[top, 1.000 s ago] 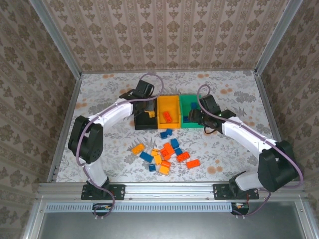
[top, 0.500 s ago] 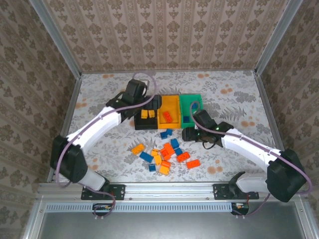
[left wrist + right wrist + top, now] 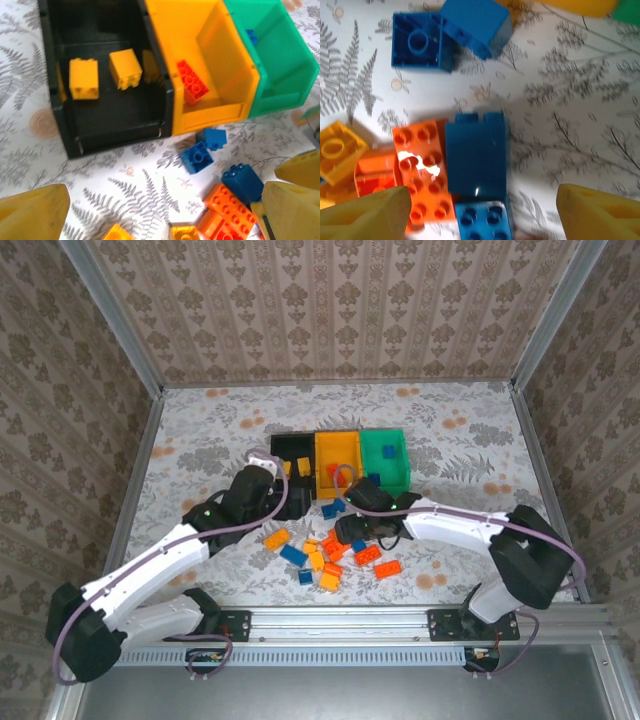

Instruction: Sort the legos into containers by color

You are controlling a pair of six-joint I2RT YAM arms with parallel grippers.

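Note:
The legos (image 3: 330,546) lie in a loose pile of yellow, orange and blue bricks in front of the containers. The black bin (image 3: 100,112) holds two yellow bricks (image 3: 84,78). A red brick (image 3: 193,82) is in the orange-yellow bin (image 3: 226,60), and the green bin (image 3: 280,55) has two blue bricks in it. My left gripper (image 3: 160,215) hangs open and empty above the table at the pile's left edge. My right gripper (image 3: 482,215) is open low over the pile, its fingers (image 3: 365,215) astride a dark blue brick (image 3: 476,155) without touching it.
Two blue bricks (image 3: 447,35) lie apart from the pile, just before the orange-yellow bin. An orange brick (image 3: 422,172) and a lighter blue one (image 3: 482,222) press against the dark blue brick. Only my right arm is over the pile (image 3: 300,515). Metal rails (image 3: 150,430) edge the table.
My left gripper opened over the black bin, left a second yellow brick there, then drew back towards the pile. My right arm swung from the green bin down onto the pile, opening wider.

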